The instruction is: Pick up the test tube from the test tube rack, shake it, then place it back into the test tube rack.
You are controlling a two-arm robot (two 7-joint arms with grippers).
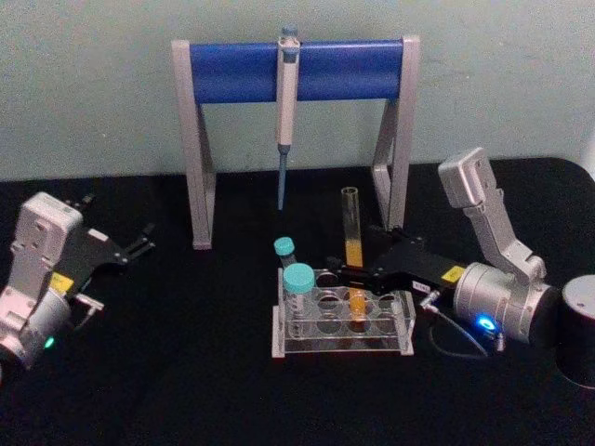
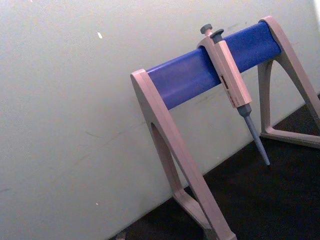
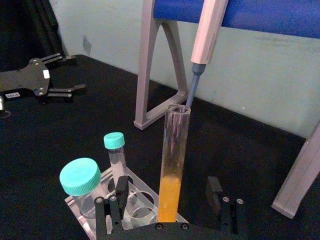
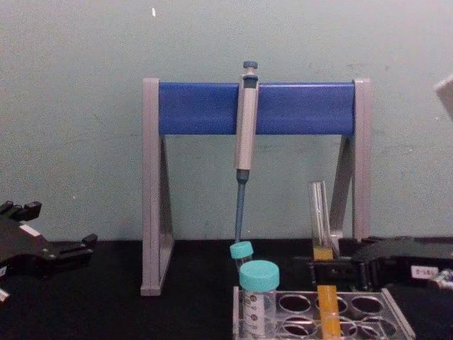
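The test tube (image 1: pixel 350 228) stands upright in a back-row hole of the clear test tube rack (image 1: pixel 400 327), with orange-yellow liquid in its lower part. My right gripper (image 1: pixel 353 268) is open and reaches in from the right, low behind the rack. In the right wrist view the tube (image 3: pixel 171 165) rises between the two fingers (image 3: pixel 120 191) with a gap on each side; its bottom is hidden behind the gripper body. The chest view shows the tube (image 4: pixel 320 212) above the right gripper (image 4: pixel 330 271) and the rack (image 4: pixel 393 312). My left gripper (image 1: pixel 141 243) rests open at the far left.
Two teal-capped tubes (image 1: pixel 298 279) stand in the rack's left end. Behind the rack is a blue-and-grey stand (image 1: pixel 297 70) with a grey pipette (image 1: pixel 284 121) hanging tip down, behind and to the left of the tube. A dark cylinder (image 1: pixel 578 330) sits at the right edge.
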